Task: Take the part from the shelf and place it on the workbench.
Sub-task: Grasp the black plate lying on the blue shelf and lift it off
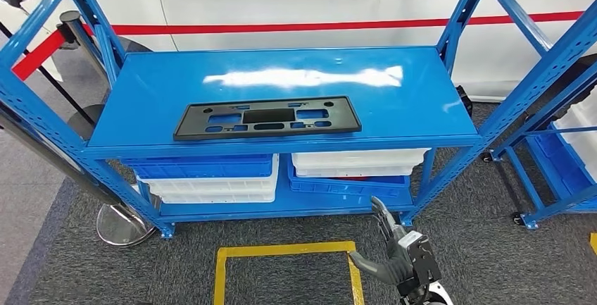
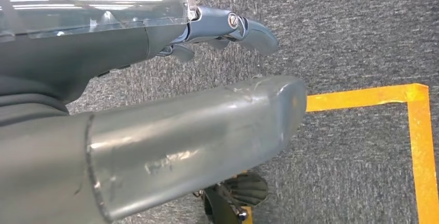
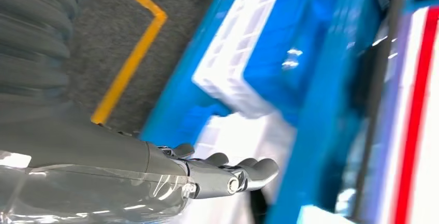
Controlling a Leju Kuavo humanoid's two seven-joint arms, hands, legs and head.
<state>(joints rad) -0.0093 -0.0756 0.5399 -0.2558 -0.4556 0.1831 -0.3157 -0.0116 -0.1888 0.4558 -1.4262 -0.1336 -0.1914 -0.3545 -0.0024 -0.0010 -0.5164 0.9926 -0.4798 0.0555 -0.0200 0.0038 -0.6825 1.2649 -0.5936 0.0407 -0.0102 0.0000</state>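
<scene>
The part, a flat black rectangular plate [image 1: 267, 117] with several cut-outs, lies on the top board of the blue shelf [image 1: 422, 101], near its front edge. My right hand [image 1: 396, 256] is raised low in front of the shelf, right of centre and well below the plate, with fingers spread and nothing in it. In the right wrist view the same hand [image 3: 228, 175] points toward the lower shelf bins, holding nothing. My left hand [image 2: 228, 27] hangs over the grey carpet, fingers extended and holding nothing.
Blue and white bins [image 1: 211, 175] fill the lower shelf level. A yellow floor square [image 1: 281, 252] marks the carpet before the shelf. A stanchion base [image 1: 123, 224] stands at the left, a second blue rack [image 1: 563, 157] at the right, and a white car [image 1: 317, 2] behind.
</scene>
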